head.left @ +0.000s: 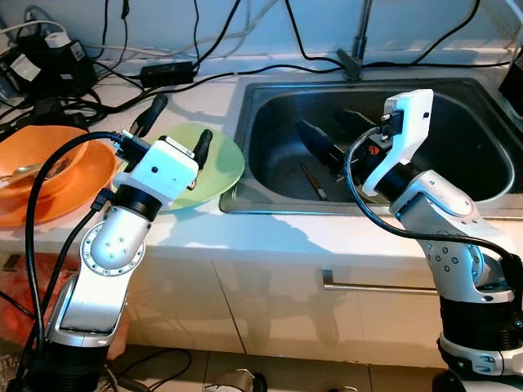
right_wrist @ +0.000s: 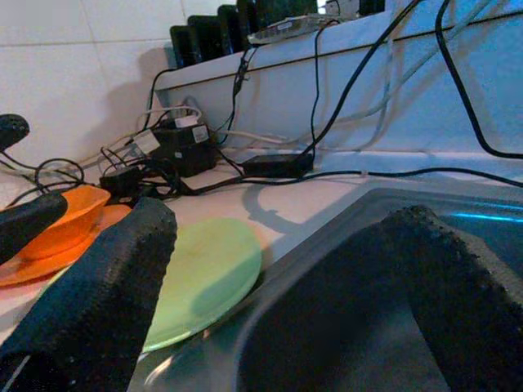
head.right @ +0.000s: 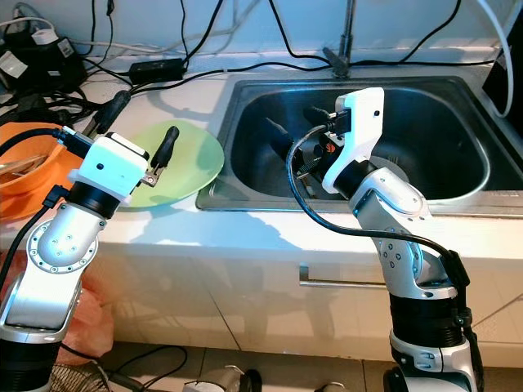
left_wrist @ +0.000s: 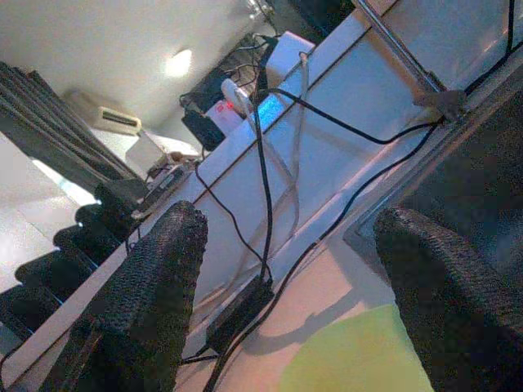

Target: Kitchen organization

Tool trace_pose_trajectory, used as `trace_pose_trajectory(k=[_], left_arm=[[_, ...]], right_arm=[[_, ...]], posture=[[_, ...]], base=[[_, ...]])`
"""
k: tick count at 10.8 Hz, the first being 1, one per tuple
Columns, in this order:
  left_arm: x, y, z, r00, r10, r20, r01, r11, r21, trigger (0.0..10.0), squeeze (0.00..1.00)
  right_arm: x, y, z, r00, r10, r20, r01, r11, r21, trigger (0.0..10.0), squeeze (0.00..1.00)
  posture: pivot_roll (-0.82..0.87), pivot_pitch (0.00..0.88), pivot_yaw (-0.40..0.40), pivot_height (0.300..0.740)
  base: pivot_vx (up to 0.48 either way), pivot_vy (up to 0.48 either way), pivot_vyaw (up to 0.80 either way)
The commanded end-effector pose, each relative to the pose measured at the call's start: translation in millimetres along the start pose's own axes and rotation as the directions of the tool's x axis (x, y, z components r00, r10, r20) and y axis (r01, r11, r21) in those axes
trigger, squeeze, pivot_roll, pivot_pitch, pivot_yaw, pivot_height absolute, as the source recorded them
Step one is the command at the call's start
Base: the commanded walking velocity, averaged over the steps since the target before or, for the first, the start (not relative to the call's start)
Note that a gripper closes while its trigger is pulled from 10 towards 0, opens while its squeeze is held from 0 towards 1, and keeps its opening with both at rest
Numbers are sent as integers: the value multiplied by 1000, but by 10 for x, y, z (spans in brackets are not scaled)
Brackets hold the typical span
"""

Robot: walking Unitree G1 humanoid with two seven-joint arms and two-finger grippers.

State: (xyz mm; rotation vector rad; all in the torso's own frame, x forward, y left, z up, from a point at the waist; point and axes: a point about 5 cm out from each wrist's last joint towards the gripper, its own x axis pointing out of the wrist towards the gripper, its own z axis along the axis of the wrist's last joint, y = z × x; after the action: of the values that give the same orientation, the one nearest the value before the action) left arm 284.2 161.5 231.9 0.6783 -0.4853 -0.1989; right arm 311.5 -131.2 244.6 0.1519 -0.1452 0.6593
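A light green plate [head.left: 221, 160] lies flat on the white counter, just left of the steel sink [head.left: 270, 106]. My left gripper [head.left: 177, 126] hovers over the plate's left part, open, fingers [left_wrist: 155, 278] wide apart with nothing between them. My right gripper [head.left: 331, 135] hovers above the sink, open and holding nothing; its fingers [right_wrist: 106, 278] frame the sink's rim and the green plate [right_wrist: 204, 273]. A thin dark utensil [head.left: 315, 181] lies on the sink floor below the right gripper.
An orange bowl on an orange plate [head.left: 49, 175] sits at the counter's left, with something metal in it. Black cables and power adapters [head.left: 49, 61] crowd the back of the counter. The tap [head.left: 357, 41] rises behind the sink. A cupboard handle [head.left: 376, 286] runs below.
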Motion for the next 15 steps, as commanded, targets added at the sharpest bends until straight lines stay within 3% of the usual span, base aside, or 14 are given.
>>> trace_pose_trajectory(k=[1, 3, 6, 10, 11, 12, 13, 15], left_arm=[[-14, 9, -39, 1000, -8, -23, 8, 1000, 6, 10000, 0], [-75, -68, -100, 995, -88, -38, 91, 992, 83, 10000, 0], [-249, -83, -173, 980, -194, -48, 199, 955, 219, 10000, 0], [-461, -108, -215, 954, -296, -53, 300, 918, 261, 10000, 0], [-468, -123, -203, 950, -308, -40, 309, 919, 245, 10000, 63], [-472, -139, -180, 948, -317, -25, 314, 921, 231, 10000, 1000], [-466, -145, -165, 951, -309, -23, 307, 934, 184, 10000, 1000], [-487, -200, -243, 930, -359, -71, 366, 910, 193, 10000, 1000]], right_arm=[[4, 8, 9, 1000, 3, 1, -3, 1000, -1, 10000, 0], [-1, 25, -23, 1000, 9, -20, -9, 1000, 7, 10000, 0], [-104, 129, -159, 981, 136, -137, -131, 990, 47, 10000, 0], [-158, 184, -165, 964, 202, -173, -196, 979, 47, 10000, 0], [-158, 186, -163, 963, 206, -176, -201, 979, 44, 10000, 0], [-153, 191, -161, 962, 208, -177, -204, 978, 40, 10000, 0], [-142, 199, -153, 961, 213, -174, -210, 977, 35, 10000, 0], [-137, 206, -151, 959, 221, -179, -219, 975, 34, 10000, 0]], posture=[[142, 118, 110, 740], [140, 120, 111, 740], [143, 124, 108, 740], [154, 128, 108, 740], [155, 128, 108, 740], [156, 127, 107, 740], [157, 127, 108, 740], [155, 125, 104, 740]], base=[[0, 0, 0], [0, 0, 0], [0, 0, 0], [0, 0, 0], [0, 0, 0], [0, 0, 0], [0, 0, 0], [0, 0, 0]])
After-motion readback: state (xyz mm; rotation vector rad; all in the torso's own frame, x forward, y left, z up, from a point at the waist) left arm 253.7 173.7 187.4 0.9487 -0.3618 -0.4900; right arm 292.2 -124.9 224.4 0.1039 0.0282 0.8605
